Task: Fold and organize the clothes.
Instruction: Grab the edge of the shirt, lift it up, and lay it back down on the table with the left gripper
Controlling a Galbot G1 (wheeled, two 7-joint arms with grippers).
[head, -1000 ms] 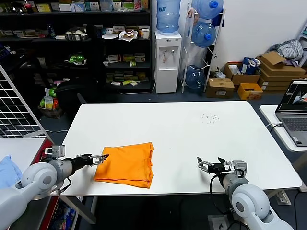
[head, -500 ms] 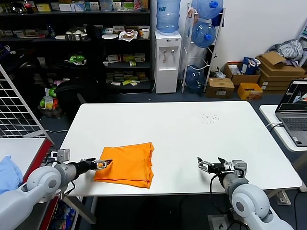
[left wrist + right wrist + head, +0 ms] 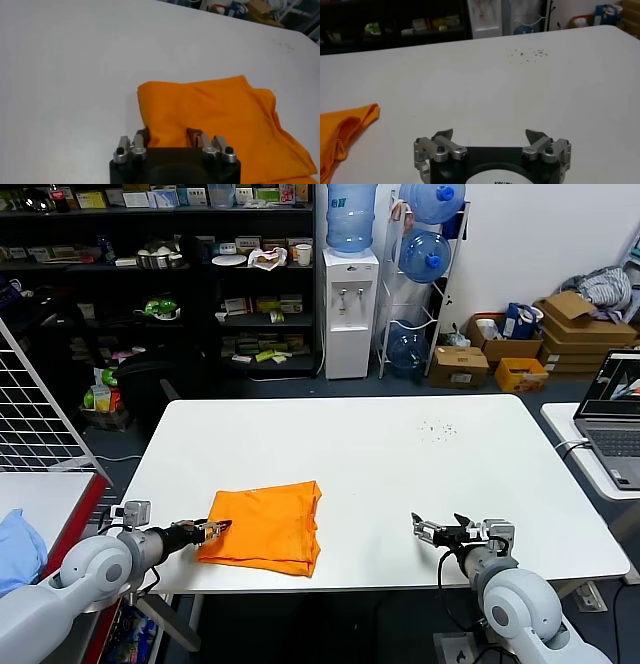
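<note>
On the table [image 3: 400, 454], my open left gripper [image 3: 172, 136] sits at the soft, light shirt [image 3: 265, 529] edge. I think pinching that edge works best. My right gripper [image 3: 442, 529] waits open, well apart.

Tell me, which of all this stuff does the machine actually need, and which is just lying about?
Part of the job:
- orange T-shirt, folded on the white table
- left end effector, open at the shirt's edge
- right end effector, open, idle near the table's front edge

Just lying about:
- light blue cloth
- laptop
- water cooler
- cardboard boxes
</note>
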